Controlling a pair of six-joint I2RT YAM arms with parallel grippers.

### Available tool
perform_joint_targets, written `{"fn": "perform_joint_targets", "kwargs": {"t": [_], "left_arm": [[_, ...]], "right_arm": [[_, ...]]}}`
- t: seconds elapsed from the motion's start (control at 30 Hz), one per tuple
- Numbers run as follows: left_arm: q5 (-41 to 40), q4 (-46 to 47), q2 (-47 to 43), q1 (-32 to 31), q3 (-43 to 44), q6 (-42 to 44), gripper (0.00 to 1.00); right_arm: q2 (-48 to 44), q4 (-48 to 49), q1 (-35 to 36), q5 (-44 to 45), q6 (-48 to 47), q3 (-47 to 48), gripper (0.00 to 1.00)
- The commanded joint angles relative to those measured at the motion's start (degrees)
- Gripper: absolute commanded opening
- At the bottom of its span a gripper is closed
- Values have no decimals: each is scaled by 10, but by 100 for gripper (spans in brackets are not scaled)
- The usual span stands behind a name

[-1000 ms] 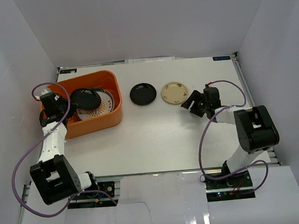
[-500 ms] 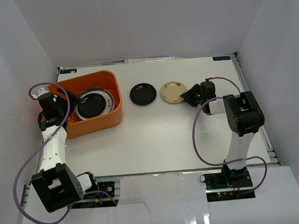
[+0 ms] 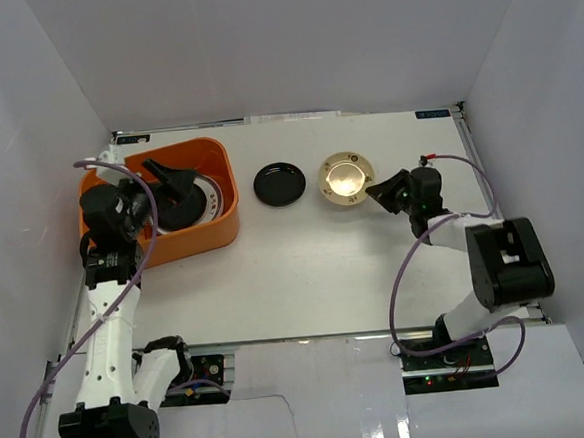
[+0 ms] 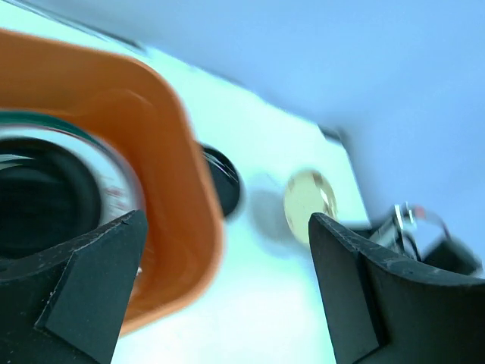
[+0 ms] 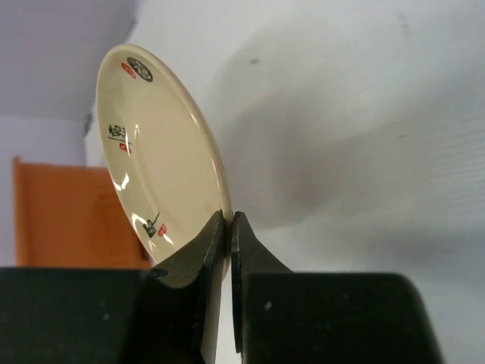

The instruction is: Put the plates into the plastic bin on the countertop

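The left gripper (image 3: pixel 172 177) hangs over the orange rounded-rectangular plastic bin (image 3: pixel 228 198) at the far left of the flat white countertop (image 3: pixel 305 268), its two black fingers spread wide and holding nothing. Inside the bin lies a glossy black round plate (image 3: pixel 176 212). It rests on a white plate with a patterned rim (image 3: pixel 210 197), of which only the right-hand edge shows from above. The left wrist view, blurred, catches a thin green line around that rim and the bin's orange wall curving between the open fingers.

Just to the right of the bin, apart from it, a second glossy black round plate (image 3: pixel 279 183) sits flat on the countertop. Near it on the right is the cream-coloured round plate (image 3: pixel 345 175), which catches a bright glare from above.

The right gripper (image 3: pixel 375 190) meets the cream plate at its near right edge, with the jaws pressed together on the rim. The right wrist view shows the two black fingertips pinching the thin lip, the plate tipped only moderately and its face bearing small dark and red markings. Its shadow falls on the white surface beside it, and the orange bin is visible beyond. Whether the plate's far edge touches the countertop cannot be told.
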Motion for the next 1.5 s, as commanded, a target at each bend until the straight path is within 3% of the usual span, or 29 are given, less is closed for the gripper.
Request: {"fn": "perform_joint_targets", "kwargs": {"t": [0.0, 0.23, 0.37, 0.47, 0.6, 0.63, 0.7, 1.07, 1.27, 1.4, 1.43, 1.47], "left_arm": [[106, -11, 15, -94, 12, 16, 98], [64, -4, 85, -287, 46, 18, 96], [-26, 2, 137, -377, 64, 43, 96], [-73, 1, 165, -383, 65, 53, 85], [-124, -4, 172, -383, 62, 63, 61], [-130, -6, 172, -382, 63, 68, 51], [-150, -17, 171, -382, 66, 75, 47], [-184, -64, 134, -382, 73, 109, 72], [-113, -20, 169, -382, 50, 93, 69], [-91, 7, 189, -382, 49, 83, 52], [-93, 10, 189, -383, 49, 81, 35], [-96, 15, 188, -382, 48, 80, 26]], "right_arm": [[-104, 55, 3, -53, -24, -34, 8], [-230, -21, 74, -128, -72, -33, 8], [-246, -20, 133, -171, -77, -11, 8], [-252, -23, 152, -186, -80, -2, 8], [-258, -30, 158, -192, -88, 2, 8], [-258, -31, 159, -193, -89, 1, 8], [-258, -31, 158, -193, -93, 0, 8], [-272, -56, 159, -166, -121, 7, 8], [-268, -42, 159, -200, -108, 12, 8], [-257, -38, 161, -210, -105, 11, 8], [-256, -39, 161, -209, -107, 10, 8], [-255, -42, 161, -207, -108, 10, 8]]}}
